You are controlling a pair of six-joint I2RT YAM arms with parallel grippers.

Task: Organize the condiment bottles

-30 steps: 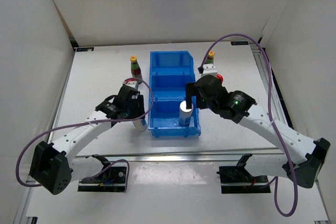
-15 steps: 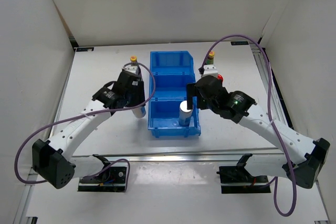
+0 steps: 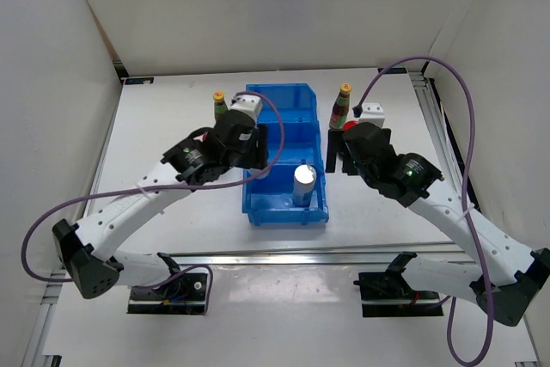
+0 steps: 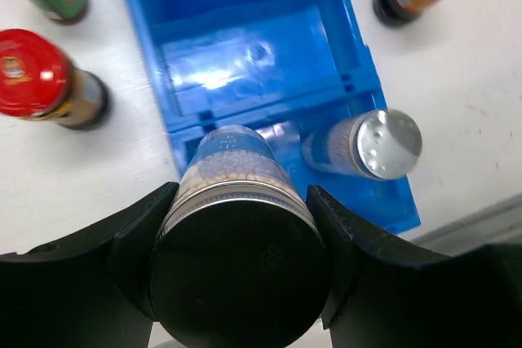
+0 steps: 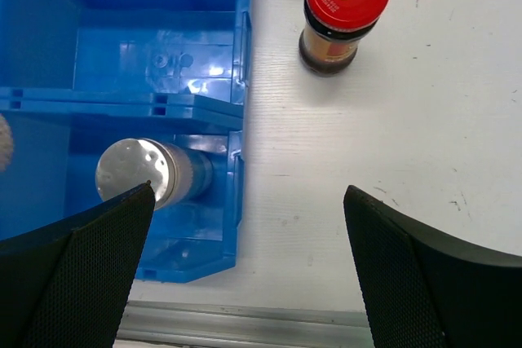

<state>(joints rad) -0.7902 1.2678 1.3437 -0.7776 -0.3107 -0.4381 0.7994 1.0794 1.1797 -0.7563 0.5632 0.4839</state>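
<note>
The blue three-compartment bin has one white silver-topped shaker upright in its near compartment; the other two hold nothing. The left gripper, partly closed, clasps the second white shaker upright over the bin's left wall, so the free spot beside its twin lies just rightward and down. The right gripper gapes wide, holding nothing, beside the bin. Red-lidded jars and yellow-capped bottles stand outside on the table

table: white, matte; walls: white panels; rail: aluminium, near edge
</note>
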